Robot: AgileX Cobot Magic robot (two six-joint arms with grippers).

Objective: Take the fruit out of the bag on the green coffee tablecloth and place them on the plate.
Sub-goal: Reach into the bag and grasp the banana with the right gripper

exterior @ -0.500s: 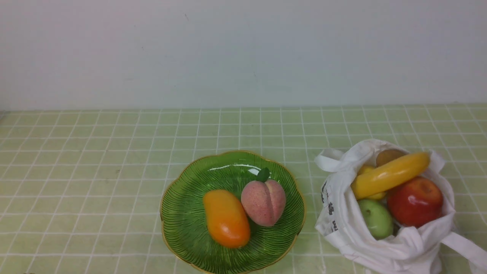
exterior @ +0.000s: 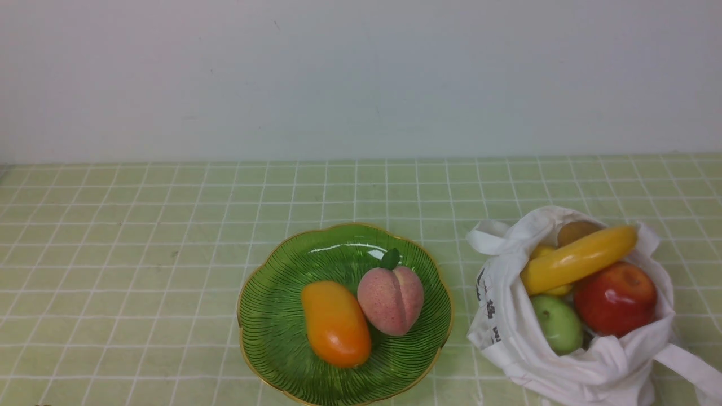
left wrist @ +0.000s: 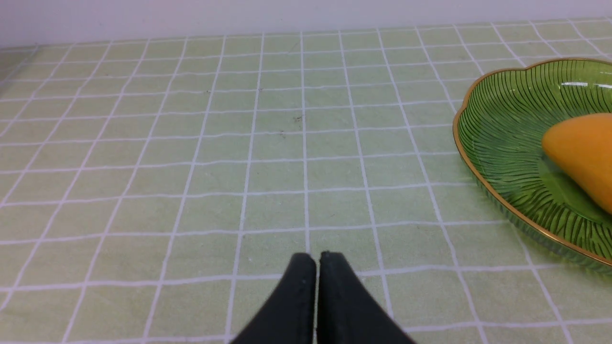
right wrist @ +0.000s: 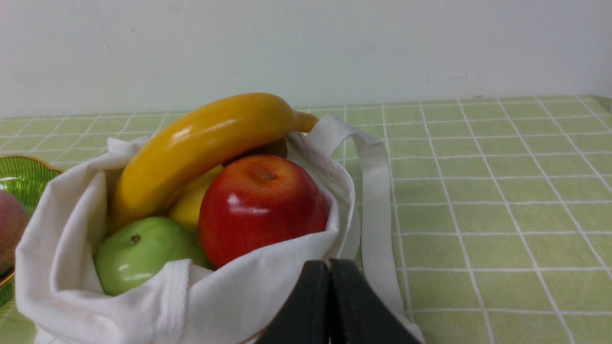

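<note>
We saw bright, even light, seemingly from above. White glare streaked the shiny ribbed green glass plate (exterior: 344, 248) on its side toward the table's far edge and spotted the glossy red toy apple (right wrist: 263, 210). Shadows were faint and soft. Close to the lenses, the black left gripper (left wrist: 317, 260) and right gripper (right wrist: 329, 265) looked slightly blurred.

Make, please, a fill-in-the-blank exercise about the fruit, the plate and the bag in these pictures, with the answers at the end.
1. The peach and the orange fruit lie on the ____.
2. The apple in the bag is ____ in colour.
3. The left gripper, open or shut, is ____.

Answers: plate; red; shut.
</note>
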